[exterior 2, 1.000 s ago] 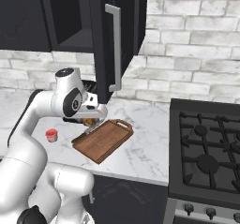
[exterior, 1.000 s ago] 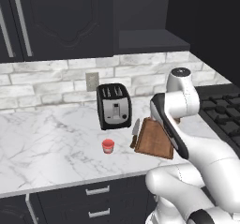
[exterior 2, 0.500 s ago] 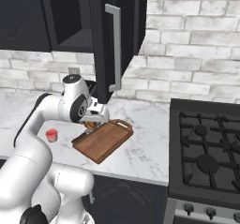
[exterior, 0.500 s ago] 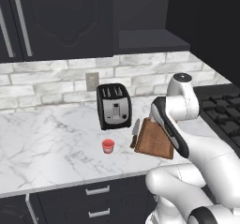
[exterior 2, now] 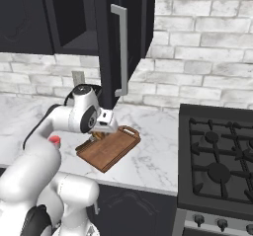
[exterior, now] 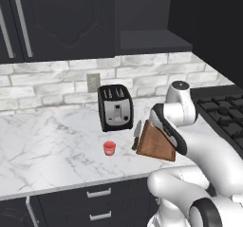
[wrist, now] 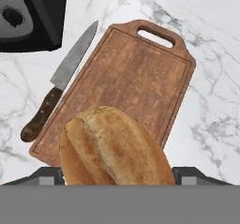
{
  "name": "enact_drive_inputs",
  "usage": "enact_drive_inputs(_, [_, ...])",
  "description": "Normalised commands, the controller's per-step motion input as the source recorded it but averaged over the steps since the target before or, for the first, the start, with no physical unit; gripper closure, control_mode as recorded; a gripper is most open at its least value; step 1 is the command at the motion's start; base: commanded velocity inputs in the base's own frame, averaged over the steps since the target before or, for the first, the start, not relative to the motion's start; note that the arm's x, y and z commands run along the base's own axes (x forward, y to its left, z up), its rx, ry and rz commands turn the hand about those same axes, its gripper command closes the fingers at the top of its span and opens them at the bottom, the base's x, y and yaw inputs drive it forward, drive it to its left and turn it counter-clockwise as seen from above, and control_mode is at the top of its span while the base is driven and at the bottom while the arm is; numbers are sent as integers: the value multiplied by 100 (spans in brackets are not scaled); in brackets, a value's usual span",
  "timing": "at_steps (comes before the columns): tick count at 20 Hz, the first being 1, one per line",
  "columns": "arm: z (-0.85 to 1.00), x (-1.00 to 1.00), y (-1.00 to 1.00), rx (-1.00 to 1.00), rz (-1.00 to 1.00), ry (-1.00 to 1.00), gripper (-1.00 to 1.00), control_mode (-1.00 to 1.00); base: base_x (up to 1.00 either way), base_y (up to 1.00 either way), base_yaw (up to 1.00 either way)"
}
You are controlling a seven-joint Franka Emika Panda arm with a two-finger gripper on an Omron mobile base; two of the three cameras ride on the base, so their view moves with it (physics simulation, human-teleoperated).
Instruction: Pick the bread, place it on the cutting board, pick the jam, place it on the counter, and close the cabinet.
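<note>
Hand view, left to right: knife [wrist: 58, 82] at left beside the cutting board [wrist: 136, 73], board filling centre frame. Bread [wrist: 115, 148] sits bottom centre above the board, clamped in the gripper [wrist: 117, 174], jaws spread wide around it. Jam [exterior: 109, 147] stands on the counter [exterior: 47, 140], centre-left of the left base view.

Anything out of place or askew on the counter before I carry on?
One oddity: a knife lies on the counter beside the cutting board. The cabinet door hangs open. The jam stands upright.

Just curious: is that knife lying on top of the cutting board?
No, the knife lies on the marble counter beside the cutting board.
</note>
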Motion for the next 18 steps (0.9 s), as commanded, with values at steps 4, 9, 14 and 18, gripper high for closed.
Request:
enact_drive_inputs(4, [-44, 28, 0, 0, -1, 0, 100, -100, 0, 0, 0])
enact_drive_inputs(9, [-42, 26, 0, 0, 0, 0, 100, -100, 0, 0, 0])
enact_drive_inputs(14, [-36, 28, 0, 0, -1, 0, 100, -100, 0, 0, 0])
enact_drive_inputs(18, [-24, 24, 0, 0, 0, 0, 100, -100, 0, 0, 0])
